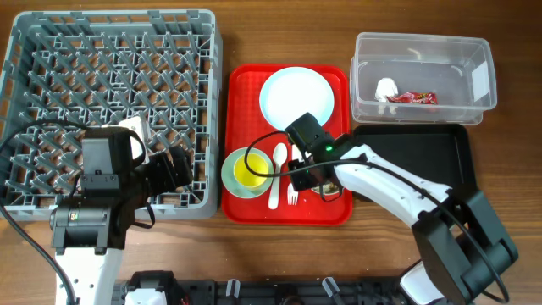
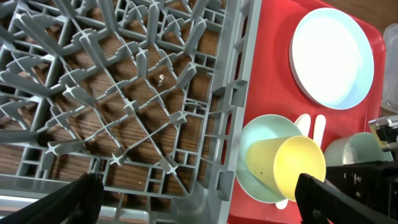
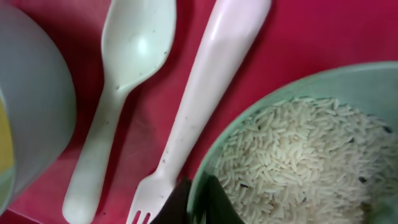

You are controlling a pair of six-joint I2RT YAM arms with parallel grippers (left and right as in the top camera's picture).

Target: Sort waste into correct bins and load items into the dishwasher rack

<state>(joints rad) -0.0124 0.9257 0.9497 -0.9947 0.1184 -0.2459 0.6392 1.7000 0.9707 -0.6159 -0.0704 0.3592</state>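
Note:
My right gripper [image 1: 318, 181] [image 3: 199, 200] is shut on the rim of a pale green bowl of rice [image 3: 261, 101] on the red tray [image 1: 241, 102], one finger inside and one outside. A white spoon [image 3: 127, 74] and a white fork [image 3: 199, 112] lie just left of this bowl. A yellow cup [image 1: 248, 172] stands upright in a second green bowl [image 1: 229, 165]. A white plate [image 1: 296, 95] sits at the tray's back. My left gripper [image 1: 180, 168] [image 2: 199, 196] is open and empty over the front right corner of the grey dishwasher rack [image 1: 118, 17].
A clear bin [image 1: 423, 51] at the back right holds a red wrapper [image 1: 415, 97] and a white crumpled scrap [image 1: 387, 87]. A black tray [image 1: 423, 157] lies in front of it, with my right arm across its left part.

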